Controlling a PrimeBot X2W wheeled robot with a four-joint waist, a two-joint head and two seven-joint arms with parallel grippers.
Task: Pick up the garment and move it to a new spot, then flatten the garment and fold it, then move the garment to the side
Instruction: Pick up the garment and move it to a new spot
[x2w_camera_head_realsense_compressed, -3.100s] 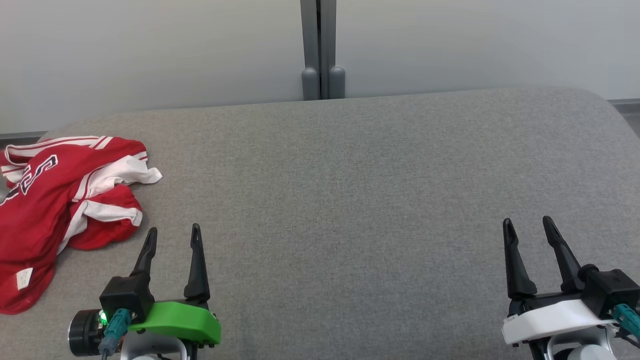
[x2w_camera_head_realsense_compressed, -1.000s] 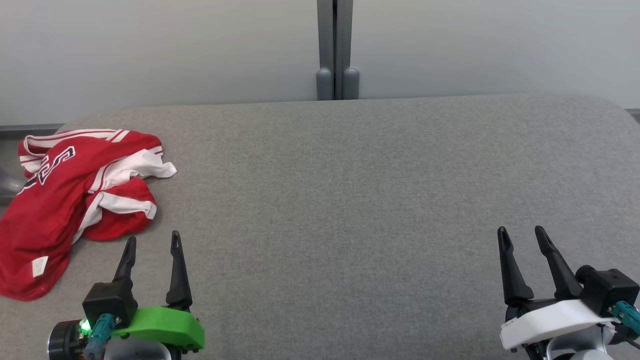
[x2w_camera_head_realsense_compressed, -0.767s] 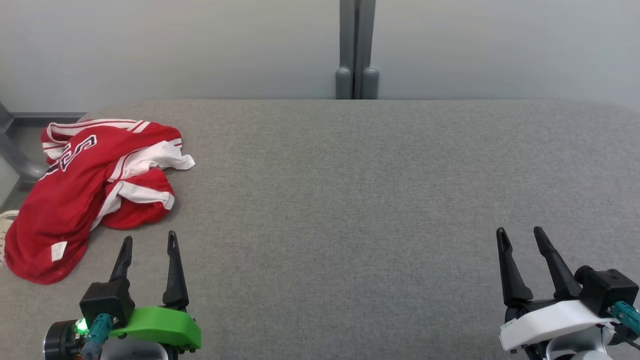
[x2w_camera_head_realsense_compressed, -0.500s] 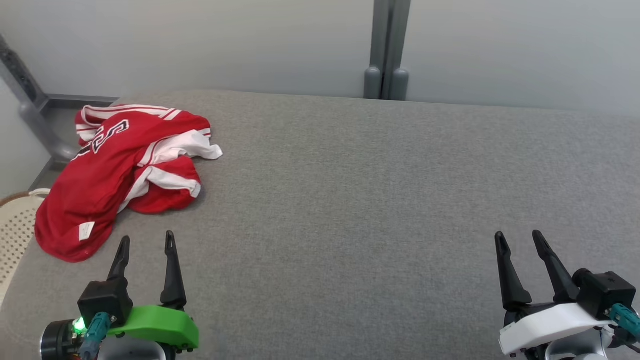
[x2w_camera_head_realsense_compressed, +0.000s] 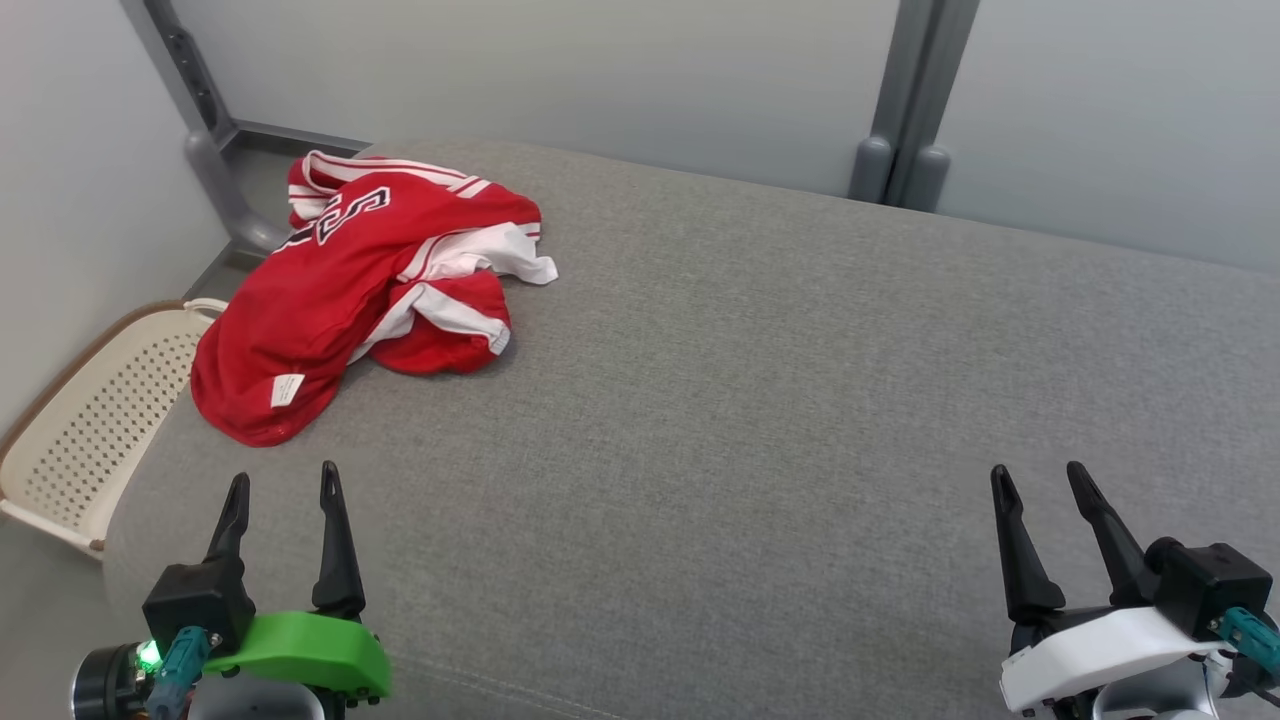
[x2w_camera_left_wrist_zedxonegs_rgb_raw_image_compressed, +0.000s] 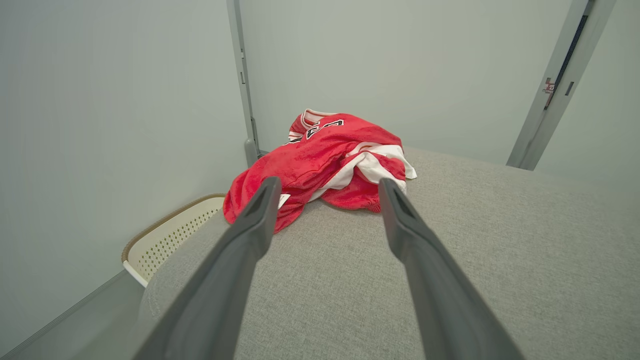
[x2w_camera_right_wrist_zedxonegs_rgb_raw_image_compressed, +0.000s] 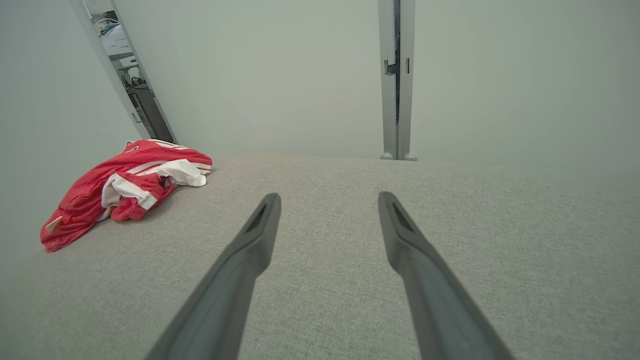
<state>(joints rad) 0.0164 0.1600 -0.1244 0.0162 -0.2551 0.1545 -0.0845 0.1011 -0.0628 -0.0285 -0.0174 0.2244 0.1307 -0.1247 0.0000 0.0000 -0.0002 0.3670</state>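
Big grey bench (x2w_camera_head_realsense_compressed: 760, 380). Behind the bench, pale walls (x2w_camera_head_realsense_compressed: 560, 70) and a grey post (x2w_camera_head_realsense_compressed: 905, 100). Left of the bench, a cream basket (x2w_camera_head_realsense_compressed: 100, 400) with holes.

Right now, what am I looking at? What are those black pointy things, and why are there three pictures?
Those black pointy things are a robot's two hands, called grippers. The picture from above comes from a camera on the robot's head: its left gripper, with the green part, is at the lower left, and its right gripper, with the white part, at the lower right. The other two pictures come from a camera on each wrist, looking out between that hand's fingers. Both grippers are open and hold nothing. On the grey padded surface lies a crumpled red and white jersey, near its far left corner. Beside that surface, lower down, stands a cream basket with holes. The robot's job is to pick up the jersey and fold it.
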